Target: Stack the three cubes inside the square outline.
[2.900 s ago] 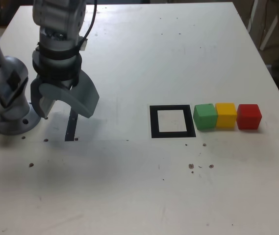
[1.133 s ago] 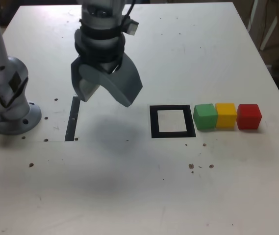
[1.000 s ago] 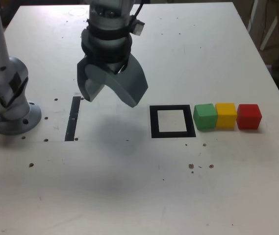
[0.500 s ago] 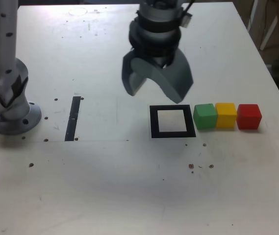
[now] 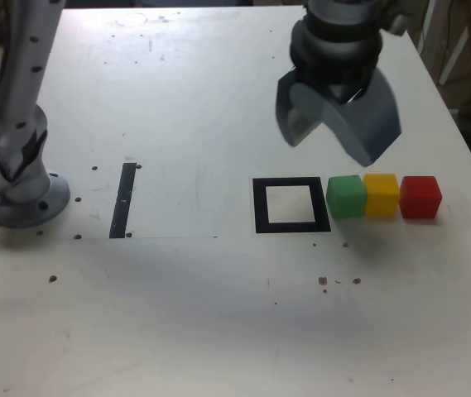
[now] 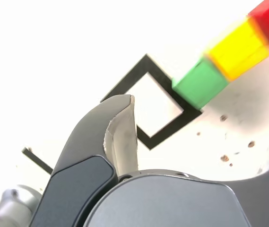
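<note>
The black square outline (image 5: 261,207) lies flat on the white table (image 5: 177,314), and nothing but bare white shows inside it. All three cubes are outside — standing in a row on the tabletop, just beside the frame toward the exterior view's right. The green cube (image 5: 347,197) is nearest the outline, then the yellow cube (image 5: 382,195), then the red cube (image 5: 420,198) at the far end. Above them, in the air, hangs the gripper (image 5: 328,150), its jaws spread wide with nothing between them — released, I'd say. Over toward the exterior view's left, a thin black strip (image 5: 123,201) lies near the arm's round base (image 5: 28,207).
</note>
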Controlling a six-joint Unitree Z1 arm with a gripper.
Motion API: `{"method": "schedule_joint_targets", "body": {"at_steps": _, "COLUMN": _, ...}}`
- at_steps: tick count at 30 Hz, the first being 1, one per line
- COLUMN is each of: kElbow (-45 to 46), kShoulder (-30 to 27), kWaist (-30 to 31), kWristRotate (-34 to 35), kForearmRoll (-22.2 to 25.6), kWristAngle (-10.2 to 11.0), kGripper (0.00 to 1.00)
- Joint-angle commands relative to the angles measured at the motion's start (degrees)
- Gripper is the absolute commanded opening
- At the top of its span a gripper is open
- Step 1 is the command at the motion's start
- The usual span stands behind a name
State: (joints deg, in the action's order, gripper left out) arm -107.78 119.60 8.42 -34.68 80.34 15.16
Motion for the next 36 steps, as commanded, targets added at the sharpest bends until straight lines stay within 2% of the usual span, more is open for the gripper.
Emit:
{"method": "schedule_joint_targets", "body": {"at_steps": 1, "kElbow": -2.00, "kShoulder": 1.26, "kWaist": -0.14, "kWristRotate": -1.86, "kForearmRoll": 0.48, "kWristAngle": 1.03, "kGripper": 1.00}}
{"method": "schedule_joint_targets", "body": {"at_steps": 7, "kElbow": -5.82, "kShoulder": 3.60, "kWaist": -1.05, "kWristRotate": -7.45, "kForearmRoll": 0.45, "kWristAngle": 3.35, "kGripper": 1.00}}
{"method": "schedule_joint_targets", "body": {"at_steps": 14, "kElbow": -12.07, "kShoulder": 8.22, "kWaist": -1.30, "kWristRotate": -15.02, "kForearmRoll": 1.00, "kWristAngle": 7.75, "kGripper": 0.99}}
{"method": "schedule_joint_targets", "body": {"at_steps": 18, "kElbow": -16.14, "kShoulder": 11.25, "kWaist": -1.30, "kWristRotate": -18.20, "kForearmRoll": 1.72, "kWristAngle": 9.44, "kGripper": 0.99}}
{"method": "schedule_joint_targets", "body": {"at_steps": 27, "kElbow": -23.90, "kShoulder": 16.50, "kWaist": -1.30, "kWristRotate": -23.30, "kForearmRoll": 3.75, "kWristAngle": 10.47, "kGripper": 0.98}}
{"method": "schedule_joint_targets", "body": {"at_steps": 36, "kElbow": -28.49, "kShoulder": 19.40, "kWaist": -0.64, "kWristRotate": -24.53, "kForearmRoll": 5.07, "kWristAngle": 11.72, "kGripper": 0.97}}
